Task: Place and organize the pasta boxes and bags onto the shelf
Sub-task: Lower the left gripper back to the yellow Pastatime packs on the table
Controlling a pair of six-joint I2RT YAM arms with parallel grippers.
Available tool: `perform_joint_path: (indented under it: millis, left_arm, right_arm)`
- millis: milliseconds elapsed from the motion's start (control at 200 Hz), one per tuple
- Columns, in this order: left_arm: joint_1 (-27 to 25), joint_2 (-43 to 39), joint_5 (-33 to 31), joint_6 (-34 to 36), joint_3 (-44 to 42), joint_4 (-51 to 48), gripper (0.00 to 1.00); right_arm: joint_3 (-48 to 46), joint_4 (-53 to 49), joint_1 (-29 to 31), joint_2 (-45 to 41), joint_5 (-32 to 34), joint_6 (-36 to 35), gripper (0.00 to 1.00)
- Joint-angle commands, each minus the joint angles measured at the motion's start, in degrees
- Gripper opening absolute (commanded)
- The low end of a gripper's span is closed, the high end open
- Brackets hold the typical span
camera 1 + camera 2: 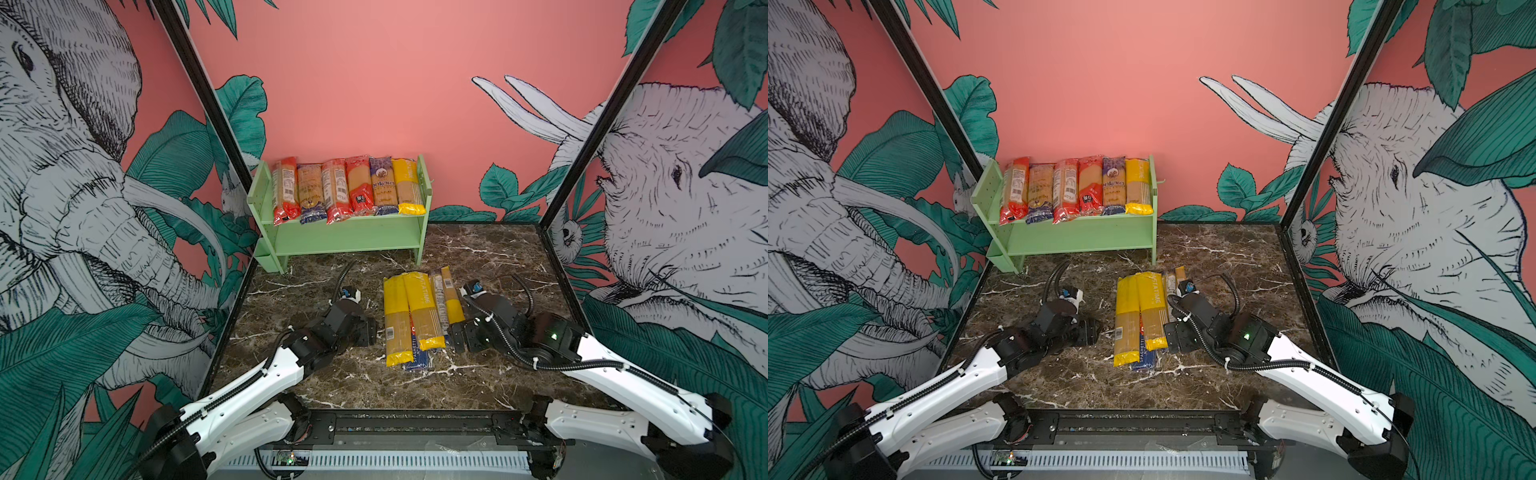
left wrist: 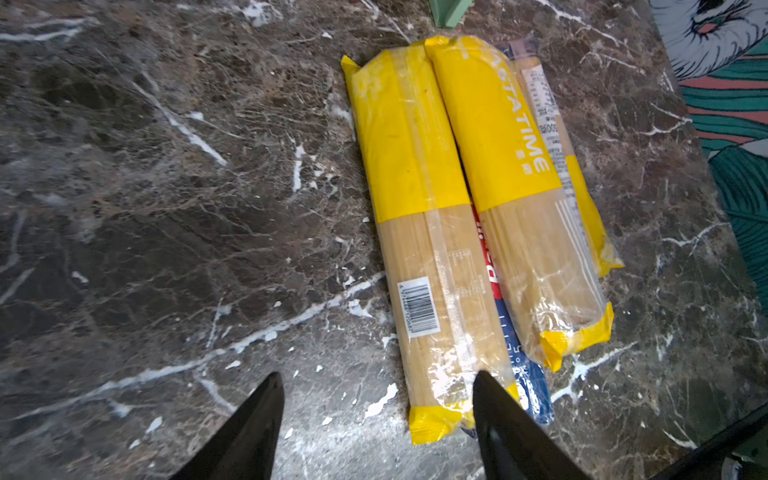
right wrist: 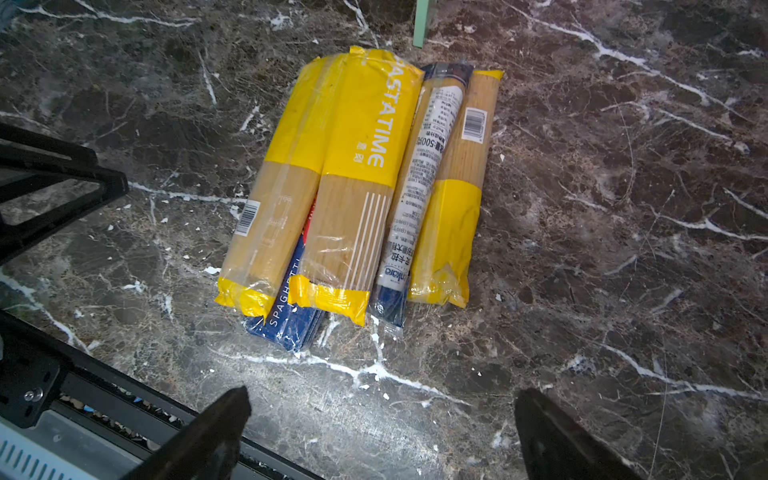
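The left tool (image 2: 380, 419) hangs low over the counter (image 2: 166, 208), jaws apart and empty, with the loose pile of spaghetti packs (image 2: 415, 166) just ahead of it. The right tool (image 3: 380, 428) gapes wider, also empty, facing the same pile. Well beyond both tools, a row of packs (image 1: 349, 187) lies on the top board of the shelf (image 1: 353, 226).

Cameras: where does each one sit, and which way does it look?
Both top views: high behind the robot, looking forward and down at the table, the shelf and the loose pasta packs; the left arm and right arm show.
Left wrist: on the left arm, looking down at those packs; the open left tool shows.
Right wrist: on the right arm, looking down at the same packs; the open right tool shows.
Shared: both wrist views show the yellow PASTATIME pack.
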Motion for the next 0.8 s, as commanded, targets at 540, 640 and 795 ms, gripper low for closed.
perform_joint_path:
  millis: [540,640,795]
  left_arm:
    - [-5.44,19.18,0.86,-6.09,0.31,17.12,0.74]
    - [-6.15,20.91,1.13,-6.64,0.74,18.51,0.74]
    - [-7.66,23.43,0.24,-7.18,1.76,18.69,0.91]
  right_arm:
    - [-4.16,2.40,-2.56,1.47,1.36,-0.31,0.99]
    - [-4.95,2.96,-3.54,1.13,0.67,-0.83,0.99]
    - [-6.44,4.49,-4.58,0.85,-0.86,-1.36,0.99]
